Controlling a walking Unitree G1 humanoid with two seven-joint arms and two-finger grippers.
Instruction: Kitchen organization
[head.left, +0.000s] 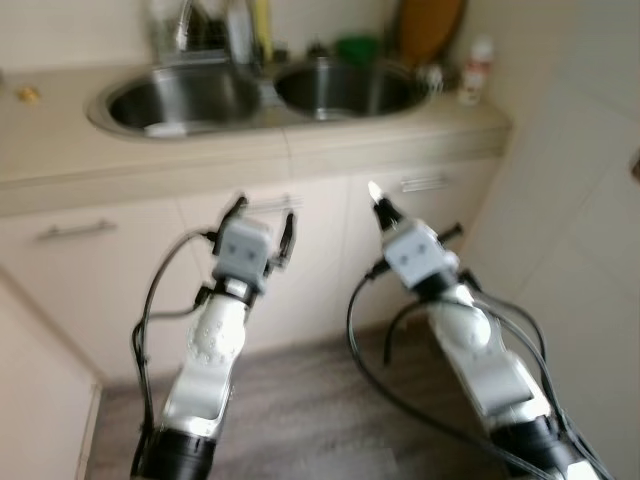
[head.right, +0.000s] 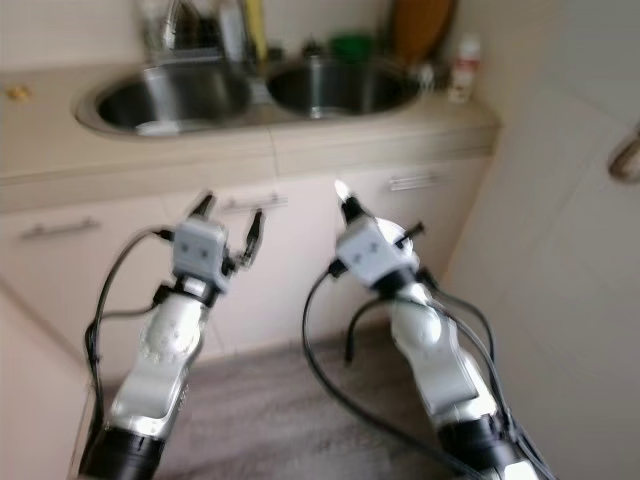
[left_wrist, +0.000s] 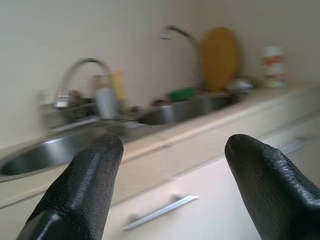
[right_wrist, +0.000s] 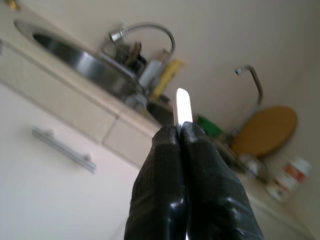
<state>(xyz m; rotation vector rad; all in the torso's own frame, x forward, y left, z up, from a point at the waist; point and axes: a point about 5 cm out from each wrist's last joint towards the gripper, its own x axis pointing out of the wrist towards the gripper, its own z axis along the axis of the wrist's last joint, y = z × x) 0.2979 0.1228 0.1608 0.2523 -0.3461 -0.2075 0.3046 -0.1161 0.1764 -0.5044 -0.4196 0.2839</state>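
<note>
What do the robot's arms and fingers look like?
Both arms are silver-white with rounded shells, black cuffs near the bottom and loose black cables looping beside them. A grey boxy wrist block sits behind each gripper. The left gripper and right gripper each have two long black fingers with a fine bumpy texture.

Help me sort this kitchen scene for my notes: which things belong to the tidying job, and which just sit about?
In the job:
right gripper, shut on a thin white utensil
left gripper, open, holding nothing

Sitting about:
two sinks
white bottle
round wooden board
cupboard handles
</note>
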